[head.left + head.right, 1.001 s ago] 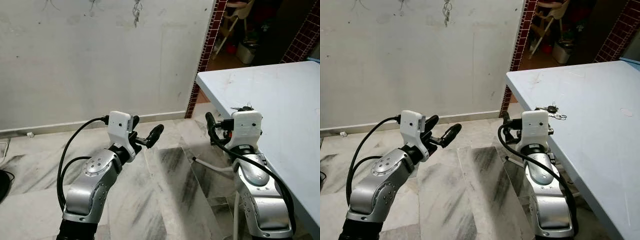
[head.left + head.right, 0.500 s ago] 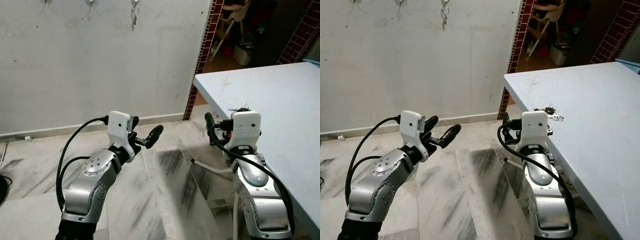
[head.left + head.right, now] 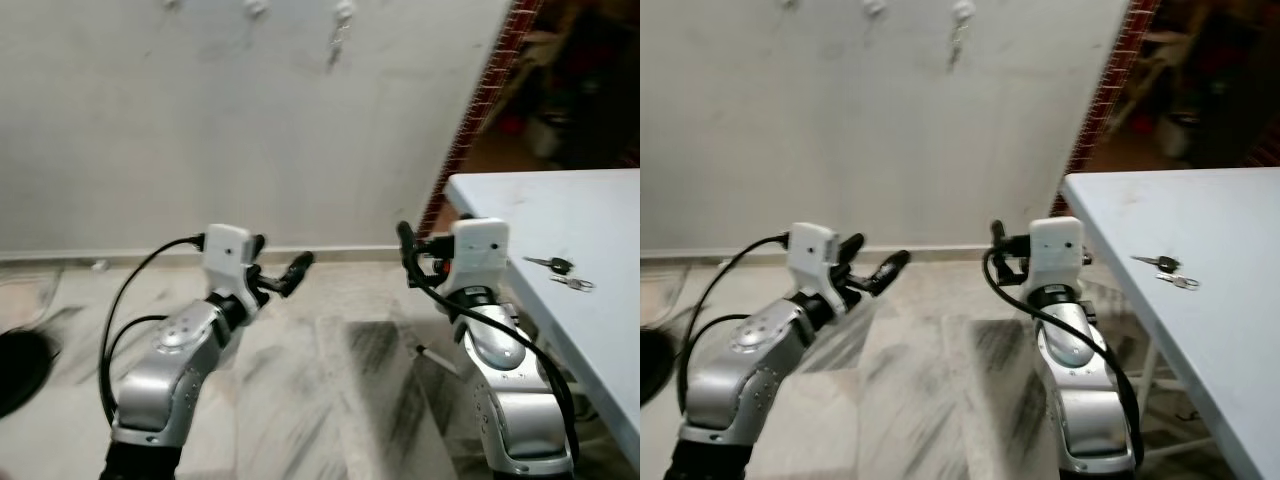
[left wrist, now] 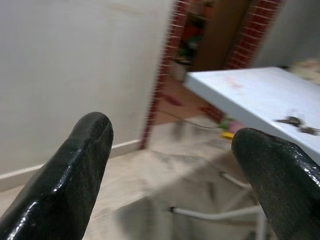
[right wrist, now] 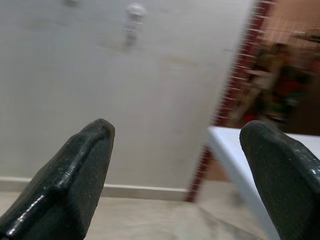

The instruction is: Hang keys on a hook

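Keys [image 3: 560, 272] lying flat on the pale blue table [image 3: 600, 330], near its edge facing the robot and not far from the corner closest to the wall; two small bunches or one loose bunch, too blurred to tell. Nothing lifted yet.

Right gripper [image 5: 175, 165] raised off the table's corner, over the floor, aimed at the white wall [image 3: 200, 120]; fingers [image 5: 70, 175] spread wide, nothing between them. Well apart from the keys, which sit to its right.

Left gripper [image 4: 170, 165] also up over the marble floor [image 3: 330, 400], fingers [image 4: 70, 165] spread wide, empty; table and keys visible past them in the left wrist view.

Hooks [image 3: 962, 12] high on the wall, several in a row, one with something already hanging [image 3: 955, 45]; blurred, so free ones hard to count.

Step in hand, likely: reach for the keys. Best done with the right gripper: swing right over the table edge, come down from above, pinch the ring or the thickest part, not a single flat blade. Flat metal on a smooth top likely to slide, so close slowly and square to the surface. Risk: nudging keys off the edge. Views smeared, so better to settle before descending. Hooks sit high; a free one to be picked afterwards.
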### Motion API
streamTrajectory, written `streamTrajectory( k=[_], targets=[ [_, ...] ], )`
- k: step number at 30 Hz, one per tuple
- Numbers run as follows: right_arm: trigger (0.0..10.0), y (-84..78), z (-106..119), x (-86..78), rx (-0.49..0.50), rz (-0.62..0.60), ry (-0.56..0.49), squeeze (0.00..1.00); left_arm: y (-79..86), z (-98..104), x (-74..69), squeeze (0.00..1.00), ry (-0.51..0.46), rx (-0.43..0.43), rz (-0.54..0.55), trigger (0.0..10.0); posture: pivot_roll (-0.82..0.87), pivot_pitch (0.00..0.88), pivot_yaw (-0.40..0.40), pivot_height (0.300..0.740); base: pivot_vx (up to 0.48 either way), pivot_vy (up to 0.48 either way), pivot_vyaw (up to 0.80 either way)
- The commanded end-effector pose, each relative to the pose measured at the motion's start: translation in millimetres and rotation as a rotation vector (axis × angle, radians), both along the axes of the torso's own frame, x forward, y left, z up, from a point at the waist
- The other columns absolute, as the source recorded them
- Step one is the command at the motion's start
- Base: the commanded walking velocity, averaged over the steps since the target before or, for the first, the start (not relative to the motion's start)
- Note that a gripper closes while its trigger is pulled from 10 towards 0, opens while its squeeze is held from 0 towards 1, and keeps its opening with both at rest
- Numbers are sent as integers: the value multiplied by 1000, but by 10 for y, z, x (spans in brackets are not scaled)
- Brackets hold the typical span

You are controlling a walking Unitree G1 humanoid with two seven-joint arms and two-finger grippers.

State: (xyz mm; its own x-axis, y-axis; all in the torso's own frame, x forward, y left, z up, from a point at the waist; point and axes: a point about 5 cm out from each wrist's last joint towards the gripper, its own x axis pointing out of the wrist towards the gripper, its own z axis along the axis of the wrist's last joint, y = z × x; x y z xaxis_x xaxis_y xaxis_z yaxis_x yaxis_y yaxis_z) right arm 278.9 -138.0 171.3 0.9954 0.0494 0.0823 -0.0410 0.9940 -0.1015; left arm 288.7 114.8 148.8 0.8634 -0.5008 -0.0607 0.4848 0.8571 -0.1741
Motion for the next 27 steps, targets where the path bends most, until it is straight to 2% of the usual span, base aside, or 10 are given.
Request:
streamTrajectory(
  k=[1, 5, 13, 23, 27],
  targets=[
    [10000, -106, -8, -17, -10, -39, 3, 0, -139, 28, -16, 0, -9, 0, -59, 10000, 69, 0, -55, 740, 315, 364, 0],
    [10000, -105, -9, -20, -10, -39, 3, 0, -140, 25, -19, 0, -7, -2, -60, 10000, 69, 0, -55, 740, 319, 359, 0],
    [10000, -92, -9, -10, -10, -35, 1, 0, -145, 36, -14, 0, -19, 16, -62, 10000, 76, 0, -54, 740, 0, 0, 0],
    [10000, -94, -1, 6, -14, -33, -3, 0, -153, 50, 6, 0, -21, -1, -68, 10000, 75, 0, -58, 740, 0, 0, 0],
    [10000, -95, 2, 8, -15, -31, -3, 0, -161, 46, 0, 0, -22, -1, -71, 10000, 75, 0, -61, 740, 244, -257, 0]
  ],
)
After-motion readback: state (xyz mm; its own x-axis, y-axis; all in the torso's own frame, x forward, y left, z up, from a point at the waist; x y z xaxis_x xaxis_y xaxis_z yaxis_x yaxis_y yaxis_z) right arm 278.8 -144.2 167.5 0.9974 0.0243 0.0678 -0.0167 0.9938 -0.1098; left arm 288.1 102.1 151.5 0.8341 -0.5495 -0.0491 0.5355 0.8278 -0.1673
